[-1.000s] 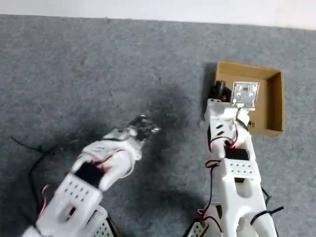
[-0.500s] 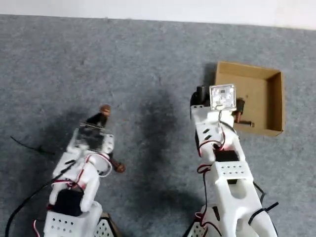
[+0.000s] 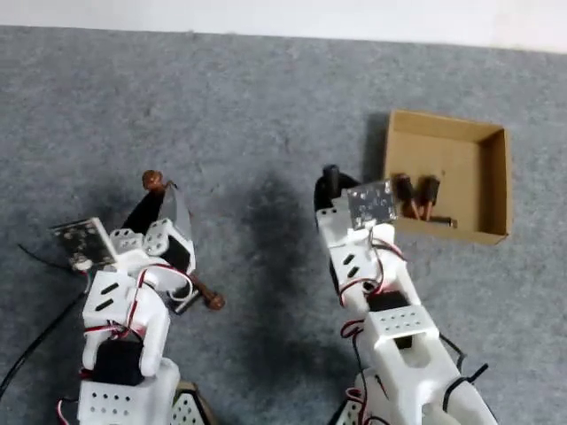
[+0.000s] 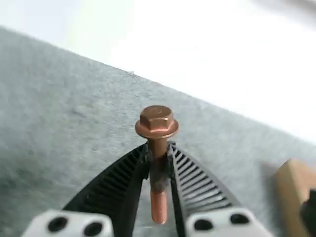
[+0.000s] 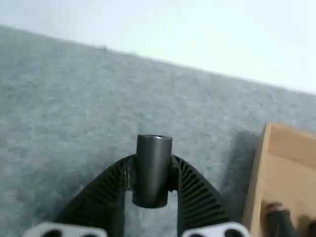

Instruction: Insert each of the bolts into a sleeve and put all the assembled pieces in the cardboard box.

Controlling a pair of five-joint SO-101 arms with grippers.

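The high camera looks steeply down over the grey felt-covered counter [image 3: 248,97] from the arms' side. The wrist cameras ride close behind the black ribbed left pincer [image 4: 158,148] and right pincer [image 5: 152,160], facing low toward the counter's far edge. All three views share the open brown cardboard box [image 3: 469,164].

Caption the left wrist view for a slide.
Left pincer clamps a copper hex-head bolt by its shank, over grey carpet.
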